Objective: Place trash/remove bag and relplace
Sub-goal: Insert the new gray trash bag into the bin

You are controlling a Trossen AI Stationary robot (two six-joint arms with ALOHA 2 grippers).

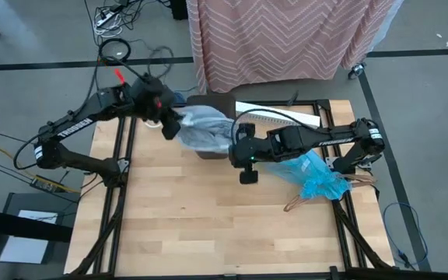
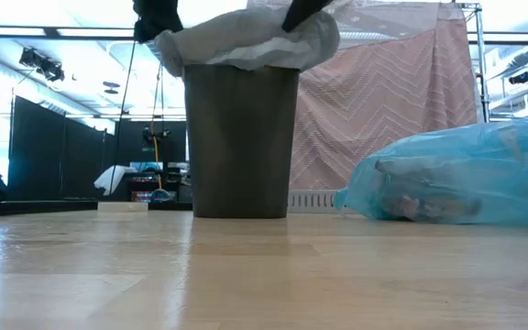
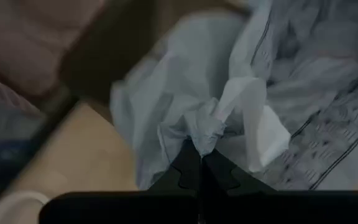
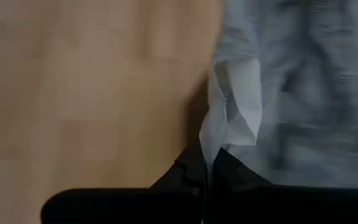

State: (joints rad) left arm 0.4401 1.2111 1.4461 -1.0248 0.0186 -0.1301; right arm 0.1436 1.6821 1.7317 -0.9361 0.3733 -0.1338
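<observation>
A small dark bin stands upright at the table's far middle. A pale grey translucent plastic bag is draped over its top, with its rim hanging outside the bin's wall. My left gripper is shut on that grey bag at the bin's left side. My right gripper is shut on it at the bin's right side. The blue bag lies crumpled on the table to the right, under my right arm. Brownish scraps of trash show through its wall. My left gripper pinches a gathered, crumpled bit of the grey bag's rim between its two fingers, slanting down from the table's left. The plastic spreads from the fingertips over the bin's top. My right gripper pinches a fold of the grey bag's rim between its two fingers, slanting down from the table's right. The plastic runs from the fingertips onto the bin.
A pink zigzag-patterned cloth hangs behind the table's far edge. A flat white strip lies at the far right behind the bin. A thin brown piece lies beside the blue bag. Bare wood stretches along the near half.
</observation>
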